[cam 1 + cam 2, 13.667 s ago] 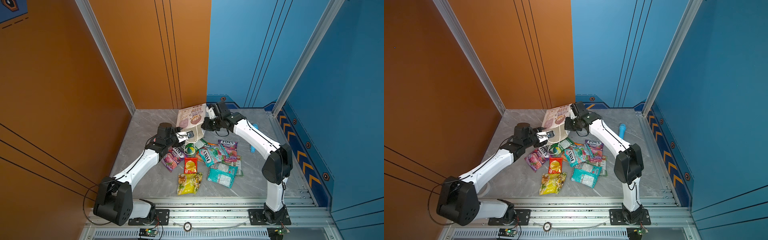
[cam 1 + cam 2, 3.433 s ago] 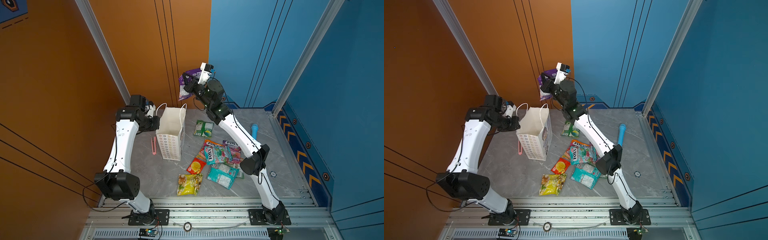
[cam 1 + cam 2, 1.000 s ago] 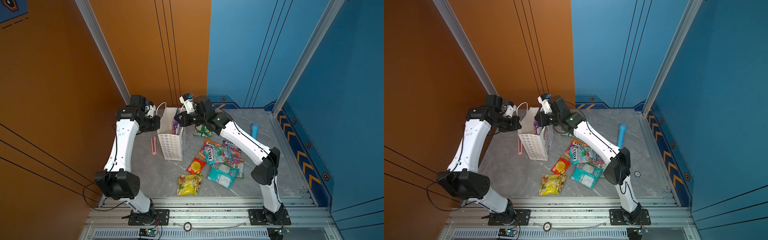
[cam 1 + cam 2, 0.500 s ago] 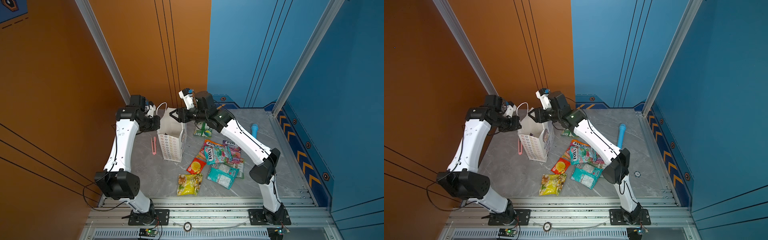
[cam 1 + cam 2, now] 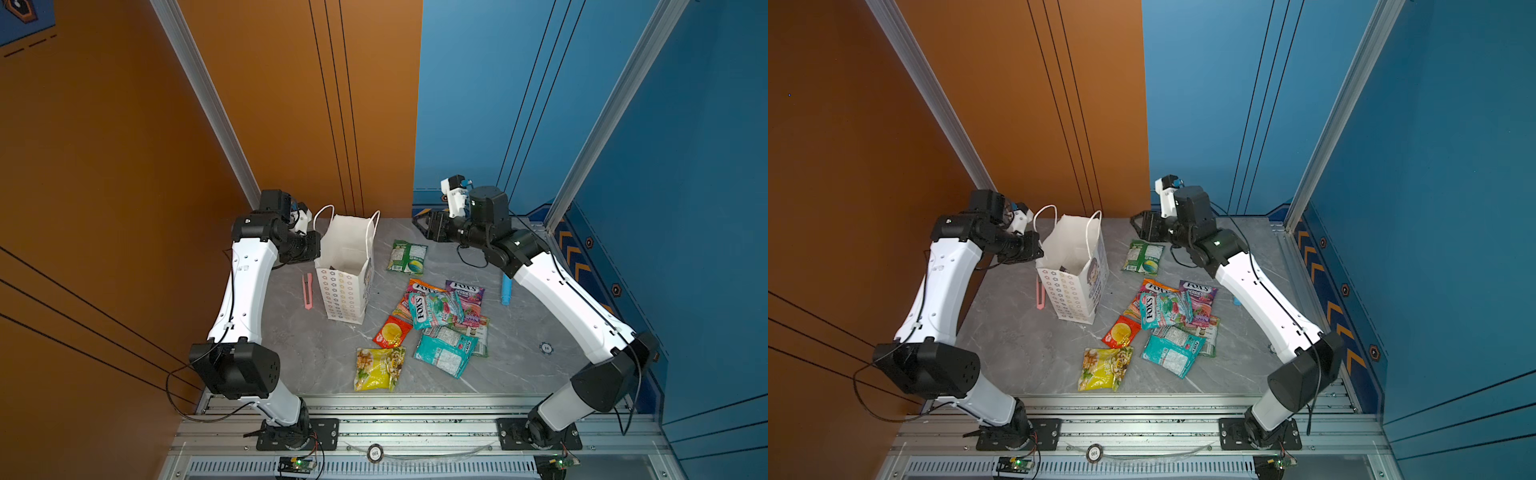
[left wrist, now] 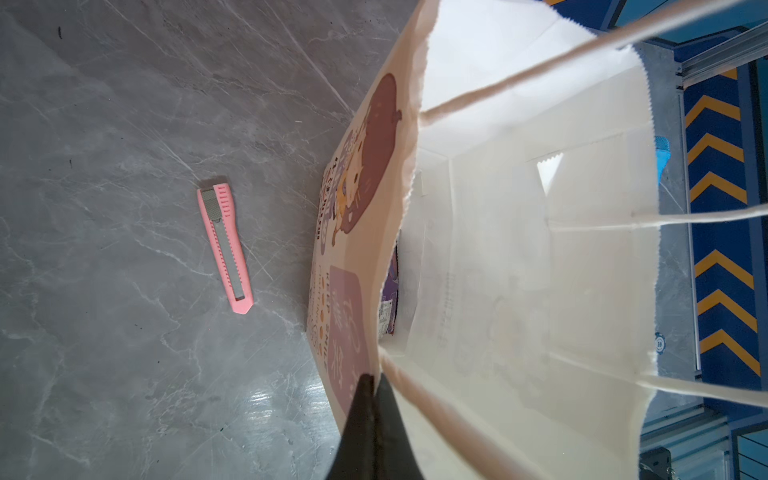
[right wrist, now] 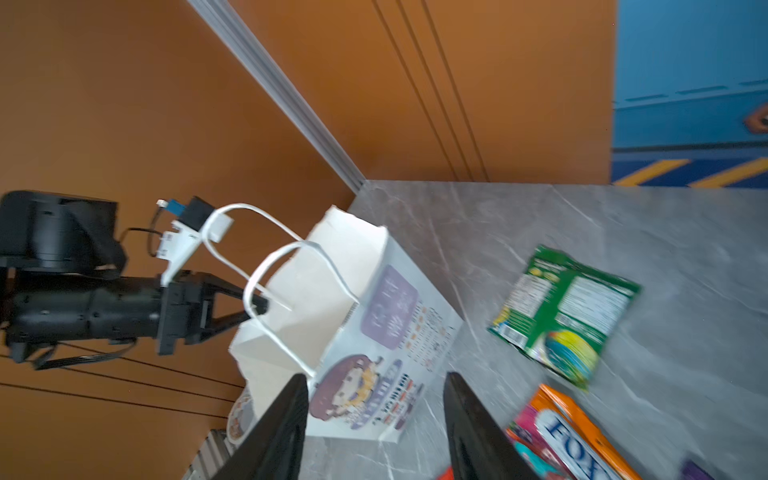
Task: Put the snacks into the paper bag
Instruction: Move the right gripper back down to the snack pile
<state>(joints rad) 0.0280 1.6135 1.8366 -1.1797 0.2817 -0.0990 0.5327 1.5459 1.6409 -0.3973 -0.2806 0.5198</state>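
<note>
Pinching the rim of the paper bag (image 5: 343,291) (image 5: 1071,295) with the left gripper (image 5: 316,250) (image 5: 1038,249), jaws squeezed tight on the paper at the bag's 9 o'clock side. Holding the bag up straight, mouth wide open, at 10 o'clock on the grey table (image 5: 316,345) in both top views. In the left wrist view, black fingertips (image 6: 361,399) closed on the rim, and one purple packet (image 6: 390,286) down inside the bag, flat against a wall. Up in the air at 2 o'clock from the bag, the right gripper (image 5: 417,226) (image 5: 1136,226), jaws apart, let go, nothing in it. Near it, at 12 o'clock on the table, a green packet (image 5: 407,257) (image 7: 565,311), flat and alone. At 3 o'clock from the middle, a heap of snacks (image 5: 434,309) (image 5: 1165,309), orange, teal and purple bags on top of each other, with a small red packet (image 5: 391,331) at the heap's 8 o'clock. At 6 o'clock on the table, a yellow packet (image 5: 378,369), apart from the heap. At 9 o'clock from the bag, a pink cutter (image 5: 307,291) (image 6: 226,245), flat, near but not touching. At 3 o'clock on the table, a light blue tube (image 5: 505,289), partly hidden by the right arm.
</note>
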